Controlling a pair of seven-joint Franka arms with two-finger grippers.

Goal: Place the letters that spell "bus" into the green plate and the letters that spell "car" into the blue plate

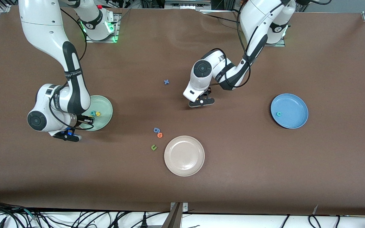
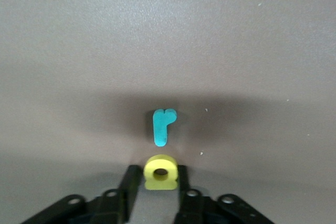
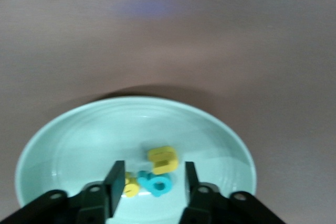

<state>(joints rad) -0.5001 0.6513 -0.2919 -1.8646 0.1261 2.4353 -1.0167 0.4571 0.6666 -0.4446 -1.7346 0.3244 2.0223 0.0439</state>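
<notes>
My right gripper point(image 3: 151, 176) hangs open just over the green plate point(image 1: 105, 109). In that plate, under its spread fingers, lie a yellow "u" point(image 3: 164, 160), a teal "b" point(image 3: 156, 183) and a yellow "s" point(image 3: 128, 185). My left gripper point(image 1: 201, 102) is down at the table's middle, closing on a yellow "a" point(image 2: 161, 171) that rests on the cloth. A teal "r" point(image 2: 164, 126) lies just ahead of that letter, apart from it. The blue plate point(image 1: 295, 103) sits toward the left arm's end and holds a teal "c" point(image 1: 278, 114).
A beige-white plate point(image 1: 184, 155) lies nearer the front camera. Beside it are a blue "g" point(image 1: 156, 130), an orange "o" point(image 1: 160, 135) and a green "u" point(image 1: 153, 147). A small blue "x" point(image 1: 166, 82) lies beside the left gripper, toward the right arm's end.
</notes>
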